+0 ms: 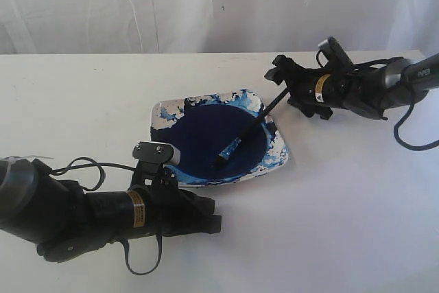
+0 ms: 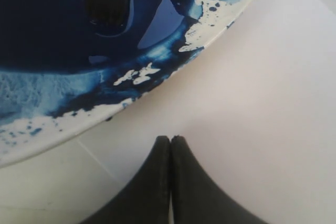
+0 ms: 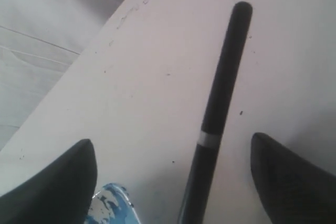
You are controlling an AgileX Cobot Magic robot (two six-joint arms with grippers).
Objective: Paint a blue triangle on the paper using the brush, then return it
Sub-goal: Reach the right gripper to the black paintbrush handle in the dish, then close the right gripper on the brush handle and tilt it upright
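We count one brush [image 1: 251,128]. Its tip lies in the navy paint pool [image 1: 202,135] of the single dish [image 1: 280,161], and its handle slants over the rim toward one o'clock. The bristles are hard to tell from the dark paint. At the dish's two o'clock, the right gripper [image 3: 171,142] straddles the handle end, fingers wide apart and touching nothing. At seven o'clock, the left gripper [image 2: 171,139] has its fingers pressed together, empty, just beside the rim. The dish sits on the paper [image 1: 329,224].
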